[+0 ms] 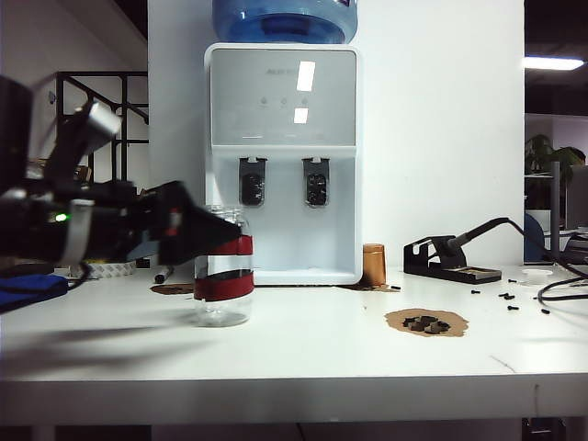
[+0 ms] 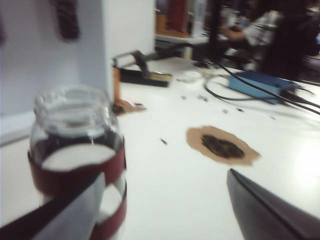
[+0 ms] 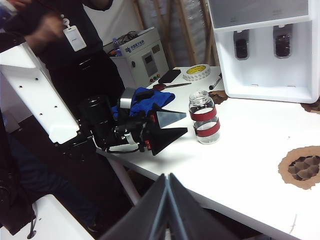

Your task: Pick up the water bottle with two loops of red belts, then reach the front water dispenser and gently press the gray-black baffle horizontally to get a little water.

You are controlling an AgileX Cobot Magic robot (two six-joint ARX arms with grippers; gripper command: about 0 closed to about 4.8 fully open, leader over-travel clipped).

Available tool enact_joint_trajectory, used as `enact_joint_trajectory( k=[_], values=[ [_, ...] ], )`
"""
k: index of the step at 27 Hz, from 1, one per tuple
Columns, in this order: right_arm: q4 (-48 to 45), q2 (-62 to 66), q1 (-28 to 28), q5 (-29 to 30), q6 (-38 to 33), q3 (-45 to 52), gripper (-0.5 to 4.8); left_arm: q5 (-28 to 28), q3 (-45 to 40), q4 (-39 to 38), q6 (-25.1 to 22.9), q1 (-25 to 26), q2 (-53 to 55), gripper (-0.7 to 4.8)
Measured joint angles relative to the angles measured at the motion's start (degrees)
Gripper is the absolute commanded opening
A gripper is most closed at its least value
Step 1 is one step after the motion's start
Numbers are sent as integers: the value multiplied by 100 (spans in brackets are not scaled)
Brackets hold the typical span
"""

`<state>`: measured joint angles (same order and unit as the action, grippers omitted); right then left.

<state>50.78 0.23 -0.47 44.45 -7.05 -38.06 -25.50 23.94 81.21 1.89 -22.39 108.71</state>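
Exterior view: left hand (image 1: 216,241) open, hiding water bottle (image 1: 225,303) side; right hand (image 3: 167,192) shut

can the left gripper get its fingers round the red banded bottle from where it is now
Probably yes. The left gripper is open beside the water bottle, which stands upright with bare table around it and nothing between them.

Frontal table-level view; two wrist views

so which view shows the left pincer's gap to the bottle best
Right wrist view: open left pincer sits clear of the water bottle. Exterior view overlaps them; left wrist view shows the bottle and blurred fingers.
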Motion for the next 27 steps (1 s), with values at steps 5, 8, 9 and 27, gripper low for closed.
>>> enact_joint_trajectory(
  k=[5, 8, 9, 27],
  values=[
    [0, 0, 0, -2, 0, 0, 0, 1191, 13, 26, 11, -393, 15, 414],
    [-2, 0, 0, -2, 0, -2, -1, 1773, 15, 2, 11, -636, 229, 435],
    [0, 0, 0, 0, 0, 0, 0, 2004, 20, 0, 9, -656, 291, 437],
    [-2, 0, 0, 24, 0, 0, 0, 3027, 490, -118, 778, -629, 590, 479]
  ],
)
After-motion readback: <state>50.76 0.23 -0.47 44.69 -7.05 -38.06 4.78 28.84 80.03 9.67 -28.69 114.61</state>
